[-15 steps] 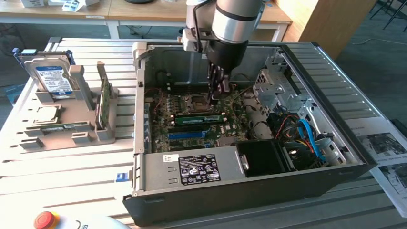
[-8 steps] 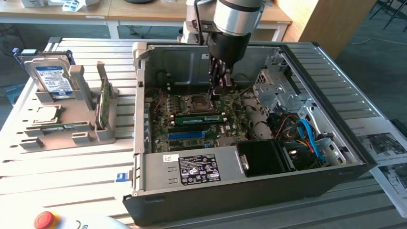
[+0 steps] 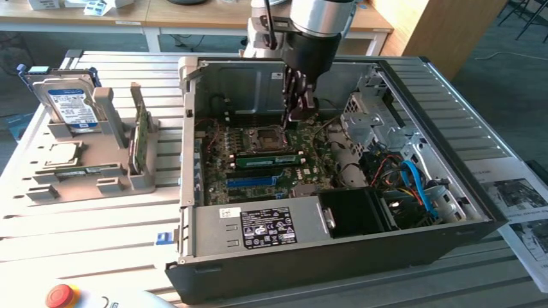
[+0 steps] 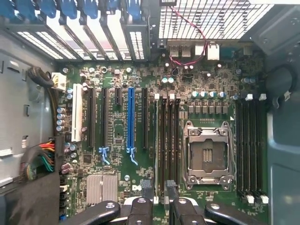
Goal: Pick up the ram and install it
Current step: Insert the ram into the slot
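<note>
Exterior view first: an open tower case [image 3: 342,256] lies on its side in the middle of the slatted bench [image 3: 94,218]. The arm reaches straight down into it, with the gripper [image 3: 297,114] low over the motherboard [image 3: 218,173], just past the bare processor socket [image 3: 265,136]. From where I stand the ram [image 3: 267,160] looks seated already. It is a green stick on edge in a slot between the socket and the blue expansion slot [image 3: 256,181], apart from the gripper. Seen from the wrist, the two dark fingers [image 4: 145,206] stand spread over the end of that bank of slots, with board showing in the gap and nothing pinched between them.

Towards the bench's edge at the exterior view's left sits a grey holder [image 3: 128,183]. It carries a second ram stick [image 3: 140,140] upright on edge, a hard drive [image 3: 70,106] standing at its far corner with a blue-and-white label, and a square silver processor [image 3: 60,154] lying flat. The drive's label is too small to read. So are the black label [image 3: 268,228] with white print on the power supply at the case's near edge and the small white sticker [image 3: 227,213] beside it. White lettering on the board next to the fingers is partly covered, and I can't make it out. Printed sheets [image 3: 524,196] lie at the bench's edge on the exterior view's right, and a red button [image 3: 61,295] sits at the near corner.
</note>
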`<state>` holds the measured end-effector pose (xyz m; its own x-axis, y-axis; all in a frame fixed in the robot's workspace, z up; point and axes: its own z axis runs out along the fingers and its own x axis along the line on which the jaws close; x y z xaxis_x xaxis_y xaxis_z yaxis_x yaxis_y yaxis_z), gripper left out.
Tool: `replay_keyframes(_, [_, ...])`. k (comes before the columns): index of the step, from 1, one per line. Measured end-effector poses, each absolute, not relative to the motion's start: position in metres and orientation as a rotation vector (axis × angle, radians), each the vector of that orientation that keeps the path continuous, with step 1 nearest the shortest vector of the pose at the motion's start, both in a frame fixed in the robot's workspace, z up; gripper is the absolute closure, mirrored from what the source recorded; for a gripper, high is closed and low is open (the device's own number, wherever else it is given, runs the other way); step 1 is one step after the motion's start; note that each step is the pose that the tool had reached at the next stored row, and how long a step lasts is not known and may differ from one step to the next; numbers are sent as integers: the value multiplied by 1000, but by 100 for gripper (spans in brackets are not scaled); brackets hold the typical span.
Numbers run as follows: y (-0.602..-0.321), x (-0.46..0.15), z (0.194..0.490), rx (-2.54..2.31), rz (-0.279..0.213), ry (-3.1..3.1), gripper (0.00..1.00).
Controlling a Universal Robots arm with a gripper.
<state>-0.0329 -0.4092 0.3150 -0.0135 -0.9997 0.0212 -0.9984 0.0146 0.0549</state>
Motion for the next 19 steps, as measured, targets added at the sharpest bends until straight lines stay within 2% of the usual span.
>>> replay_keyframes(19, [-409, -32, 345, 2163, -27, -2194, 75])
